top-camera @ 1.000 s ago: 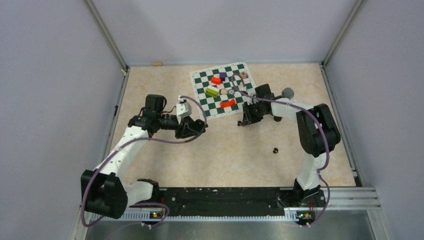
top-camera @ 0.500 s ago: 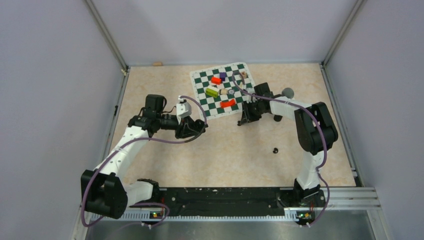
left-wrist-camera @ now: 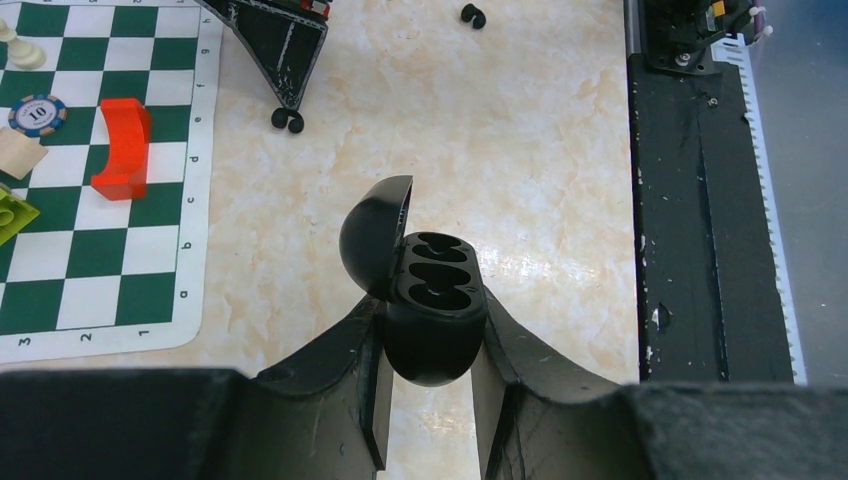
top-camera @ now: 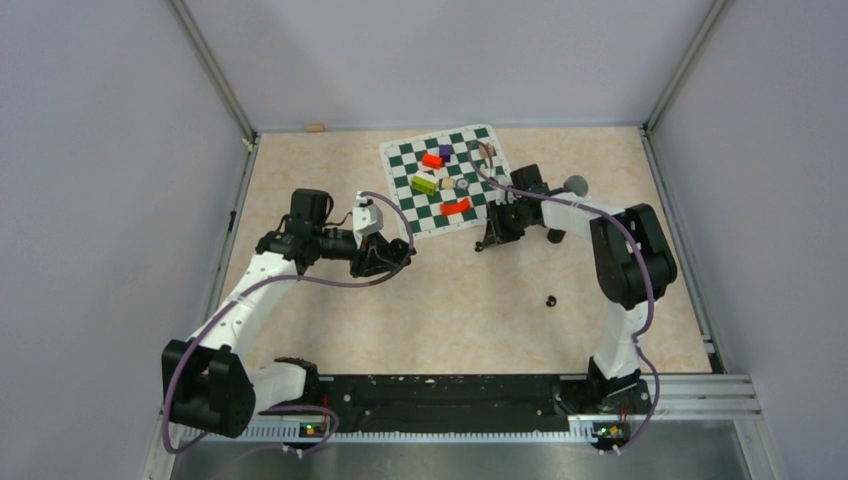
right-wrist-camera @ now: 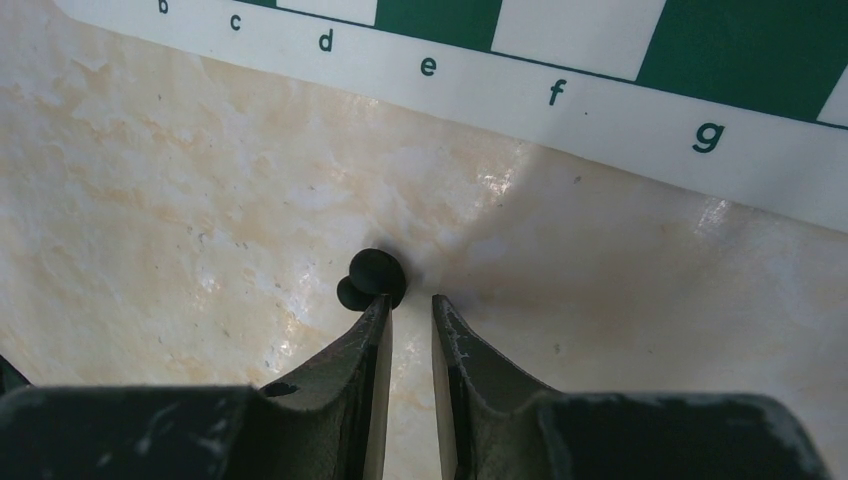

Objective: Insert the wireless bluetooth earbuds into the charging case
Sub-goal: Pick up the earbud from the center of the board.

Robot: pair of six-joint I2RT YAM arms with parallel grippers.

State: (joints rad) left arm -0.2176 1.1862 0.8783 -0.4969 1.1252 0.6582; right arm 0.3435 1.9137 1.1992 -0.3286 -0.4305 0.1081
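Note:
My left gripper (top-camera: 385, 258) is shut on the black charging case (left-wrist-camera: 430, 300). The case's lid is open to the left and both of its slots are empty. My right gripper (top-camera: 488, 243) is low over the table just below the chessboard's edge, with its jaws a narrow gap apart and nothing between them. One black earbud (right-wrist-camera: 372, 278) lies against the outside of its left fingertip; it also shows in the left wrist view (left-wrist-camera: 288, 120). A second black earbud (top-camera: 551, 300) lies alone on the table. I cannot make out the pale purple earbuds.
The green-and-white chessboard (top-camera: 400, 160) at the back carries coloured blocks, a red arch (left-wrist-camera: 122, 142) and a poker chip (left-wrist-camera: 37, 112). A grey round object (top-camera: 576, 185) sits by the right arm. The black base rail (left-wrist-camera: 700, 200) runs along the near edge.
My right wrist has shifted very slightly near the chessboard's edge. The left arm and the case have not moved.

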